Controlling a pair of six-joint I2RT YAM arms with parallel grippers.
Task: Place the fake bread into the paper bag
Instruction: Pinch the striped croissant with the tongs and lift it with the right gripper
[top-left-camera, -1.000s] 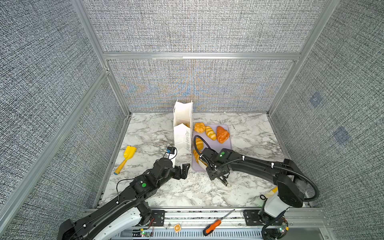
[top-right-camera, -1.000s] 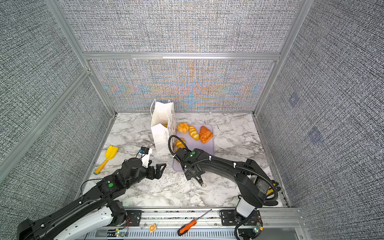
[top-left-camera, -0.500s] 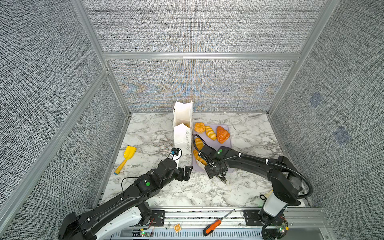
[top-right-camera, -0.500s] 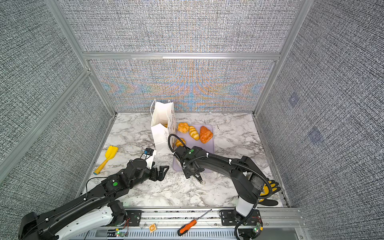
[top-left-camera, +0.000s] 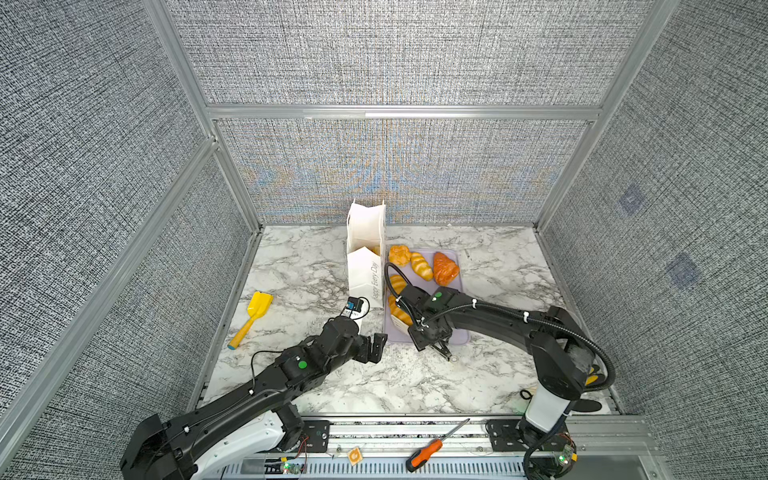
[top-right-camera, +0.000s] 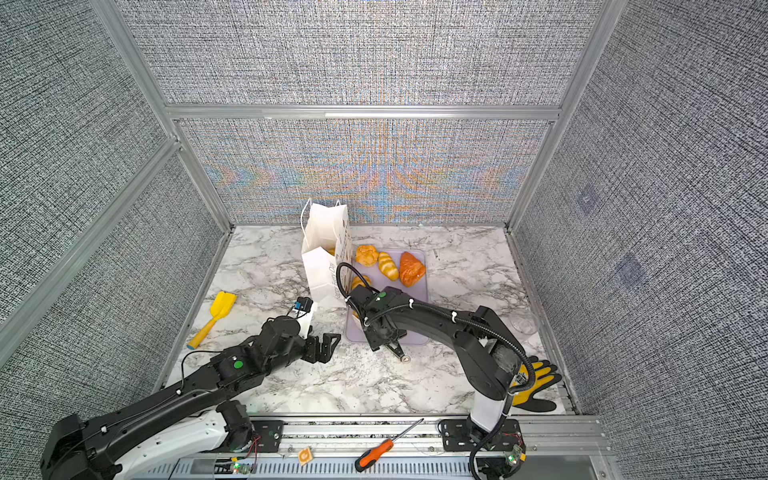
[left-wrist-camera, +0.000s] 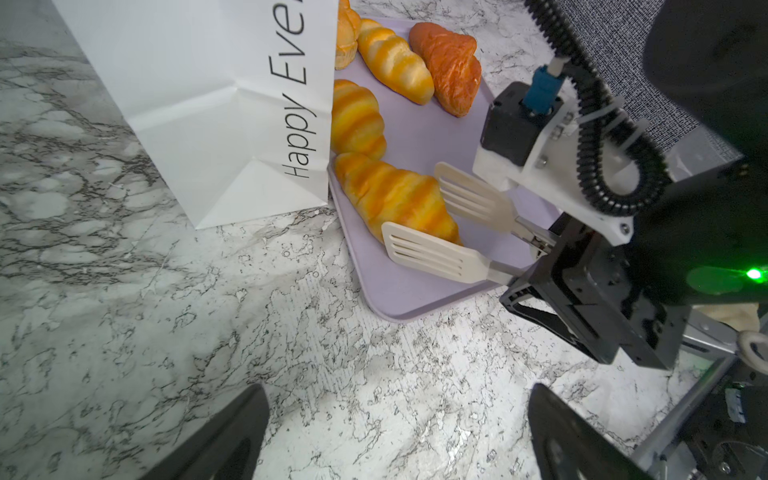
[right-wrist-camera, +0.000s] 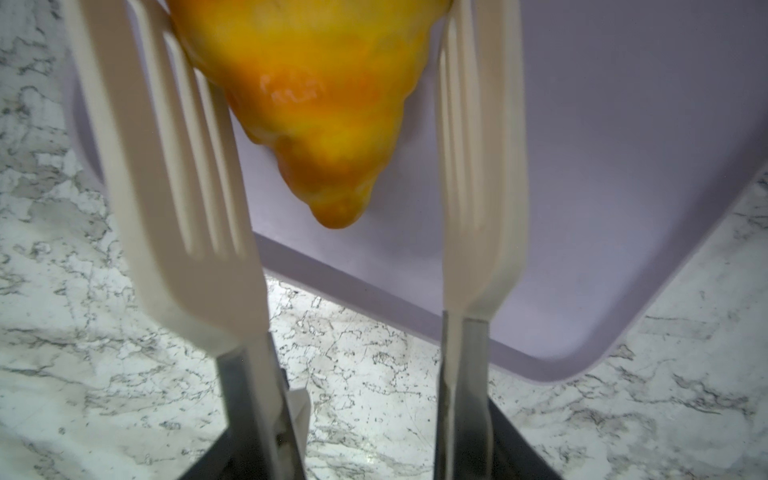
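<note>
The white paper bag (top-left-camera: 365, 249) (top-right-camera: 326, 249) (left-wrist-camera: 208, 104) stands open on the marble, left of the lilac tray (top-left-camera: 457, 266) (left-wrist-camera: 415, 286) (right-wrist-camera: 623, 166). Several pieces of fake bread lie on the tray, among them a dark orange croissant (top-left-camera: 445, 268). My right gripper (top-left-camera: 428, 334) (left-wrist-camera: 536, 266) (right-wrist-camera: 357, 440) is shut on white slotted tongs (left-wrist-camera: 453, 232). The blades straddle the pointed end of the nearest croissant (left-wrist-camera: 395, 199) (right-wrist-camera: 316, 104); one blade touches it. My left gripper (top-left-camera: 376, 347) (top-right-camera: 328, 347) (left-wrist-camera: 395, 415) is open and empty over the marble near the bag's front corner.
A yellow scoop (top-left-camera: 253, 316) lies at the left of the table. A yellow and black glove (top-right-camera: 536, 382) lies by the right arm's base. An orange-handled screwdriver (top-left-camera: 432, 451) rests on the front rail. Grey walls close in three sides.
The right gripper has moved with the tongs a little forward at the tray's near edge, around the croissant's end. The left gripper has edged forward and to the right.
</note>
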